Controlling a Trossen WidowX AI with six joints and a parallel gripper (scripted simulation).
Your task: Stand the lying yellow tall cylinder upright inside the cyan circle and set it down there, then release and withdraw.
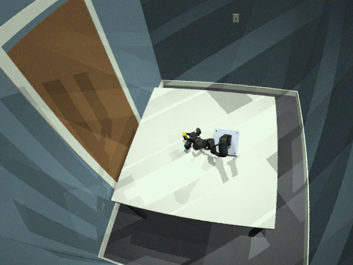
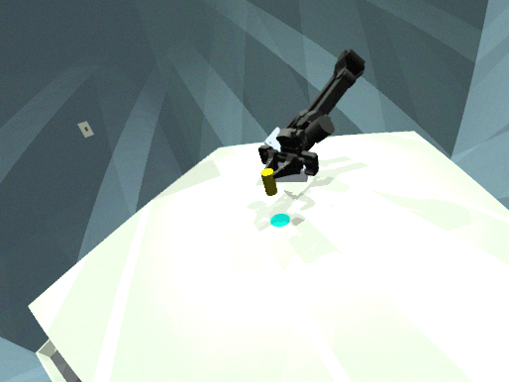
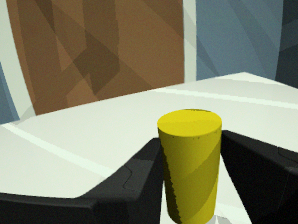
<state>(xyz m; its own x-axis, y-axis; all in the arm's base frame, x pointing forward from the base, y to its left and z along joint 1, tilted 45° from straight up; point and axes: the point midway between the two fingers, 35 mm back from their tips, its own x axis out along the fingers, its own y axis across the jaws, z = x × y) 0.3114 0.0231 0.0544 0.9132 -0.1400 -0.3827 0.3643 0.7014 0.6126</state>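
Note:
The yellow tall cylinder (image 1: 185, 135) (image 2: 269, 184) (image 3: 192, 170) is held off the table, close to upright with a slight lean in the exterior view. My gripper (image 2: 268, 175) (image 3: 190, 142) is shut on it, one dark finger on each side near its top end. The cyan circle (image 2: 280, 220) lies flat on the table with nothing standing on it. In the exterior view it shows below and a little right of the cylinder; in the top view the arm covers most of it. The wrist view does not show the circle.
The white table (image 1: 165, 178) (image 2: 208, 297) (image 3: 60, 155) carries the arm's pale base plate (image 1: 235, 139) behind the gripper. Shadows of the arm fall near the circle. A brown door (image 1: 75, 79) (image 3: 135, 45) stands beyond the table edge.

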